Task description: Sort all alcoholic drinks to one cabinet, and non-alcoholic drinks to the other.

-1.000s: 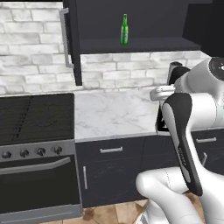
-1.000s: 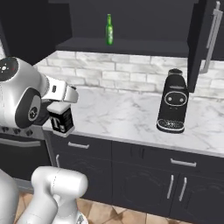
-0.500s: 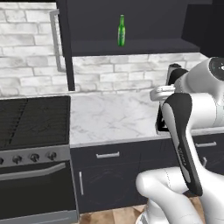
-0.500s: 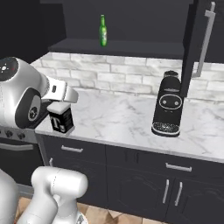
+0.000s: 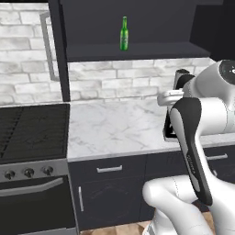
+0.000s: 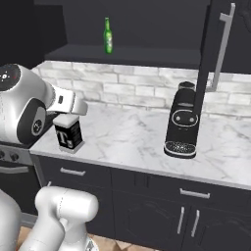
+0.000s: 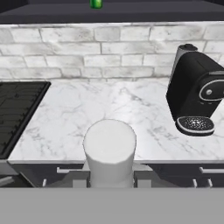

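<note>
My gripper [image 7: 110, 176] is shut on the squat pale bottle [image 7: 109, 146], whose round pale top rises between the fingers. In the right base view this bottle [image 6: 68, 138] shows its black label with a white letter, hanging under my hand near the counter's left front edge. A dark sliver of the bottle [image 5: 167, 129] peeks out behind my arm. The slim green beer bottle [image 5: 124, 34] [image 6: 108, 36] stands upright on the shelf of the open dark cabinet [image 5: 137, 51] [image 6: 147, 55]. The green bottle's base [image 7: 96, 3] touches the hand view's top edge.
A black coffee machine [image 6: 182, 123] [image 7: 196, 97] stands on the marble counter [image 5: 114, 131] to my right. The cabinet's door [image 6: 212, 54] hangs open above it, with its silver handle [image 6: 224, 46]. A black stove [image 5: 30, 133] [image 7: 17, 109] lies left of the counter. Drawers run below.
The whole picture has slid left in both base views, so the base has driven to the right. My gripper has kept its hold on the pale bottle.
</note>
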Motion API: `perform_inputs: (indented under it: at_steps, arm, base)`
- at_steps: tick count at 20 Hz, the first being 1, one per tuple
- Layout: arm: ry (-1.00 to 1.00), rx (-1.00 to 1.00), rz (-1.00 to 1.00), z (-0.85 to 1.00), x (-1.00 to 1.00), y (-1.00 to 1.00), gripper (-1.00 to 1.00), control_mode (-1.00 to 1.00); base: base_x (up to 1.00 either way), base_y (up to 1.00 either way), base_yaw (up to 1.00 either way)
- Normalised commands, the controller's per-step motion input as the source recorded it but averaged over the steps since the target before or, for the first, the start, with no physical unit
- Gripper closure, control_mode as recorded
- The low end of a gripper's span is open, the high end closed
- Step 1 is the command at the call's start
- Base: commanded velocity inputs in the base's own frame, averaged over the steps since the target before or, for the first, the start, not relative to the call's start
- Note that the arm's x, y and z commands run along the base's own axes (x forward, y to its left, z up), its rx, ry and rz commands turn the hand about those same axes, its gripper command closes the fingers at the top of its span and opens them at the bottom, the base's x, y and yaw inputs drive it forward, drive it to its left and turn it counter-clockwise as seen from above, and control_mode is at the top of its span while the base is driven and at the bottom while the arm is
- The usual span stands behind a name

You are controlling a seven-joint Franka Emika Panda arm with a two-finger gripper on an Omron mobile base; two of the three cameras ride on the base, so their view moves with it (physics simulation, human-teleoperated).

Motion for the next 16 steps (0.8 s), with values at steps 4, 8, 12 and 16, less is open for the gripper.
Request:
perform_inputs:
  at_steps: [4, 8, 12, 16]
  arm:
    - [0.0, 0.0, 0.0, 0.0, 0.0, 0.0, 1.0, 1.0]
    - [0.0, 0.0, 0.0, 0.0, 0.0, 0.0, 1.0, 1.0]
    - [0.0, 0.0, 0.0, 0.0, 0.0, 0.0, 1.0, 1.0]
    - [0.0, 0.0, 0.0, 0.0, 0.0, 0.0, 1.0, 1.0]
  base:
    - [0.33, -0.29, 0.0]
    - [0.34, -0.28, 0.0]
    - [0.34, -0.28, 0.0]
    - [0.33, -0.29, 0.0]
